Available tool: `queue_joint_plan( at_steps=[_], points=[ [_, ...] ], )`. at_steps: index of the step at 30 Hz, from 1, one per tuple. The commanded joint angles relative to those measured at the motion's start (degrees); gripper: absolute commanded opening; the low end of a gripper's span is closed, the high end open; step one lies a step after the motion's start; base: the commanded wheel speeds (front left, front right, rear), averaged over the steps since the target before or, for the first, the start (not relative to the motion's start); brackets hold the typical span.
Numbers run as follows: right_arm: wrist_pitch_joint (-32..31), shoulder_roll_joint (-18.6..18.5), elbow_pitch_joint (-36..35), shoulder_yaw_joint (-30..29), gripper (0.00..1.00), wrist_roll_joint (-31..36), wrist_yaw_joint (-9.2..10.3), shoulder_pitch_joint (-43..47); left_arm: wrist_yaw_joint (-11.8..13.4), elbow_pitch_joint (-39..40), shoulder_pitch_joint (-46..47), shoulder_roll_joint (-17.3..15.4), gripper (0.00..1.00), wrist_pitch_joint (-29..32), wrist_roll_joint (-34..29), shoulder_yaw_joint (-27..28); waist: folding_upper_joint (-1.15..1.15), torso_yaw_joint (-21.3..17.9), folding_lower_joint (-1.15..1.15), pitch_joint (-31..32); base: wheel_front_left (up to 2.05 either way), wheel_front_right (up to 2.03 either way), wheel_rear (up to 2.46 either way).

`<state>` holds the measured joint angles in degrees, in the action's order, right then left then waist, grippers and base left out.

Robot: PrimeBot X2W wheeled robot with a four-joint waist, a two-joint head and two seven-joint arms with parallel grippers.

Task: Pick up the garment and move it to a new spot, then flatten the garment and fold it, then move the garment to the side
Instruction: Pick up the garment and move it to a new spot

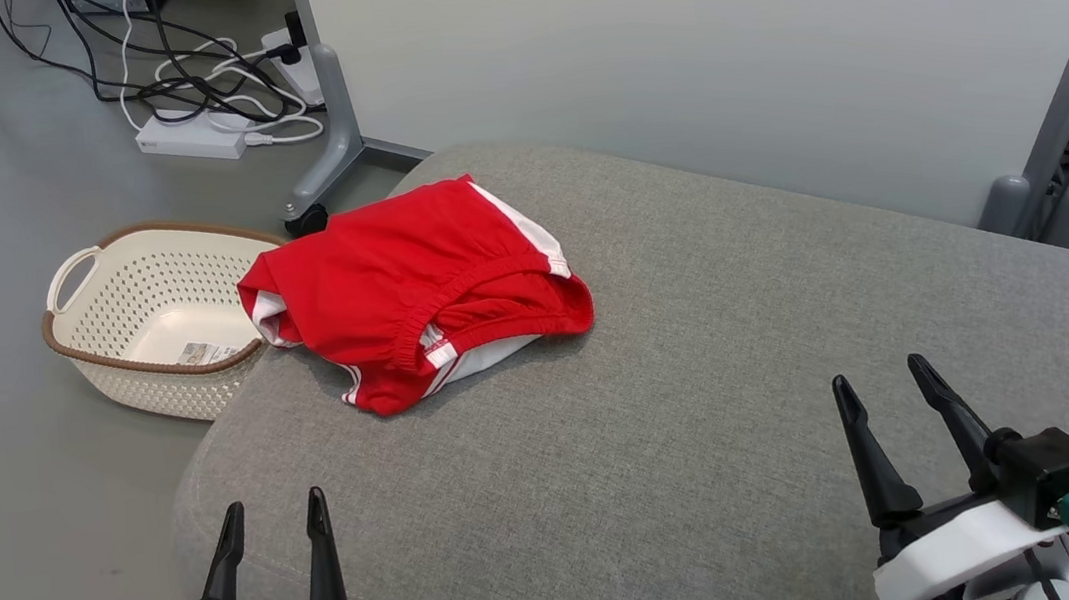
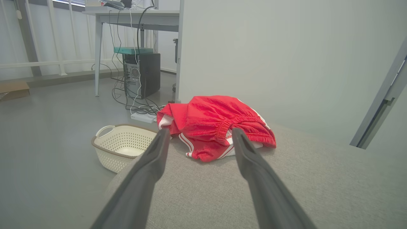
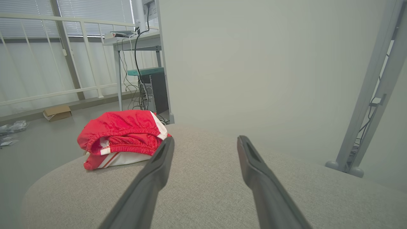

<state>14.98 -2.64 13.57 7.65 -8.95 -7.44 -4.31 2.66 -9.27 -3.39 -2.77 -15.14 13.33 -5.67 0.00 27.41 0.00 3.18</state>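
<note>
The garment (image 1: 412, 289) is a pair of red shorts with white side stripes and an elastic waistband, lying in a loose folded heap at the far left corner of the grey cushioned surface (image 1: 707, 401). My left gripper (image 1: 277, 512) is open at the lower left, well short of the heap, nothing between its fingers. My right gripper (image 1: 886, 381) stands open at the lower right, far from the cloth. In the left wrist view the garment (image 2: 216, 125) lies straight ahead beyond the left gripper (image 2: 198, 133). The right wrist view has the garment (image 3: 122, 136) to the left of the right gripper (image 3: 205, 143).
A cream perforated laundry basket (image 1: 96, 290) with a brown rim stands on the floor just left of the cushion's corner. Cables and a power strip (image 1: 189, 138) lie on the floor behind it. A pale partition wall (image 1: 716, 38) runs along the back, with a grey metal post (image 1: 1067, 118) at right.
</note>
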Motion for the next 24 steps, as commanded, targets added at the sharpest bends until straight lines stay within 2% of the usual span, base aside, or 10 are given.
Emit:
queue_joint_plan(
  at_steps=[1,10,24],
  points=[
    [0.26,-0.46,0.25,0.02,1.0,0.39,-0.09,-0.74,0.44,0.36,-0.62,-0.2,1.0,-0.08,0.28,0.23,0.0,0.22,0.0,-0.26,0.0,0.0,0.0],
    [0.26,-0.46,1.02,0.35,1.0,0.34,-0.09,-1.6,0.84,0.48,-0.62,-0.21,1.0,-0.08,0.63,0.45,0.0,0.32,0.0,-0.43,0.0,0.0,0.0],
    [0.26,-0.45,0.01,-1.55,1.0,-0.31,-0.09,0.77,-0.56,-1.27,-0.13,-0.2,1.0,-0.08,-0.42,-0.17,0.0,-0.31,0.0,0.3,0.0,0.0,0.0]
  ],
)
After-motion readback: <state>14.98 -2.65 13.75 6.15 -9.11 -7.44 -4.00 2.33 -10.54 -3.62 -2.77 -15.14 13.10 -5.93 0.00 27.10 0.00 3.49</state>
